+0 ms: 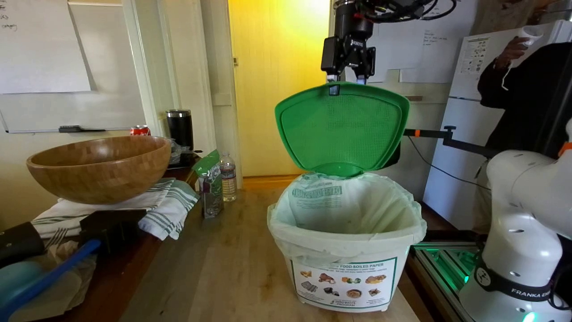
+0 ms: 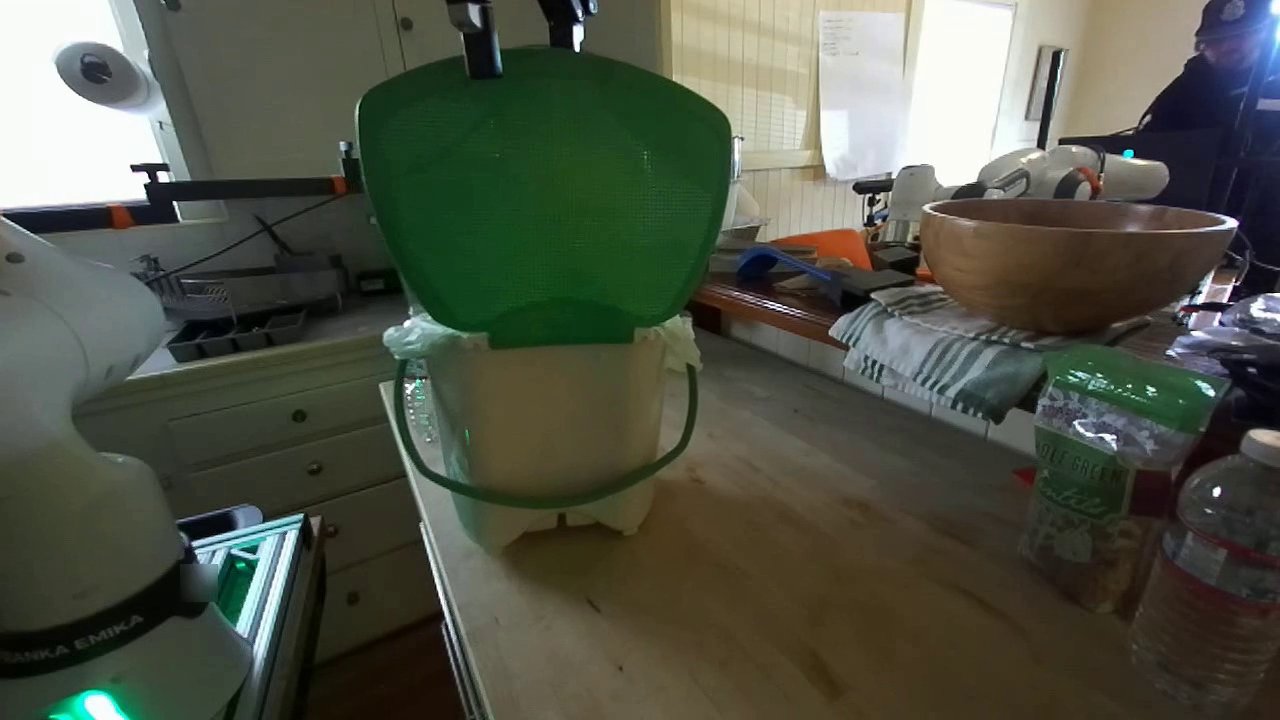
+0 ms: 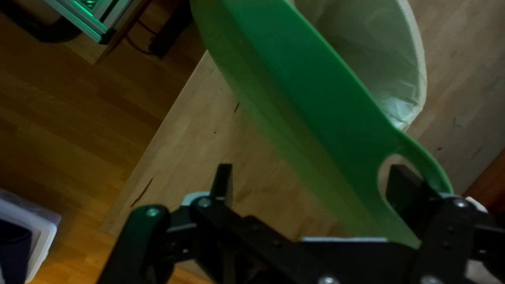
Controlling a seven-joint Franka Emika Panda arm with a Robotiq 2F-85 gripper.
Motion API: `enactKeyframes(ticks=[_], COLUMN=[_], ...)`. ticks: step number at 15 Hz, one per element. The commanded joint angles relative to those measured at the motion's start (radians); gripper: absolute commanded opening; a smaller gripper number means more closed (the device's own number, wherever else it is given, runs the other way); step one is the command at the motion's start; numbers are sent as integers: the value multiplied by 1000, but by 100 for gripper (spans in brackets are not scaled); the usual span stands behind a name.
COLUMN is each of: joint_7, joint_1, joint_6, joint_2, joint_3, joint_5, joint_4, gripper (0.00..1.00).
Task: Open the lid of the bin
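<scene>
Standing raised: the lid [image 1: 342, 129], bright green plastic, round-cornered and finely gridded, near upright at the far rim of the bin [image 2: 555, 410].
Bin body: white plastic, pictogram label [image 1: 344, 284] on the near wall, pale crinkled liner [image 1: 393, 197] folded over the rim.
Gripper [image 1: 347, 87]: black, fingers spread apart, the lid's upper edge between them.
Handle [image 2: 560, 500]: a thin green loop on the bin's near side in an exterior view, where the lid hides the mouth.
Table [image 1: 214, 273]: pale scuffed wood, the bin on its right part.
Door [image 1: 279, 98]: yellow, beyond the table; far right, a white fridge [image 1: 464, 134], a person [image 1: 527, 98] in dark clothes before it.
Bowl [image 1: 96, 176]: brown wood, at left on a striped cloth [image 1: 170, 214].
Pouch [image 1: 211, 192]: glossy, green-topped, left of the bin, just beside a clear bottle [image 1: 229, 179].
Robot arm [image 1: 514, 232]: white, right of the bin.
</scene>
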Motion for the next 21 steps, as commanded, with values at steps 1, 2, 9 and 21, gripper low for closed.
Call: enactKeyframes(ticks=[1, 2, 9, 21], joint_7=[56, 69, 258, 266], joint_1=[-32, -40, -79, -85], joint_6=[79, 90, 180, 188], joint_2=[-43, -43, -52, -83], joint_3=[-10, -11, 0, -10], joint_5=[86, 99, 131, 103], joint_4=[-53, -59, -90, -96], gripper=[100, 100, 100, 100])
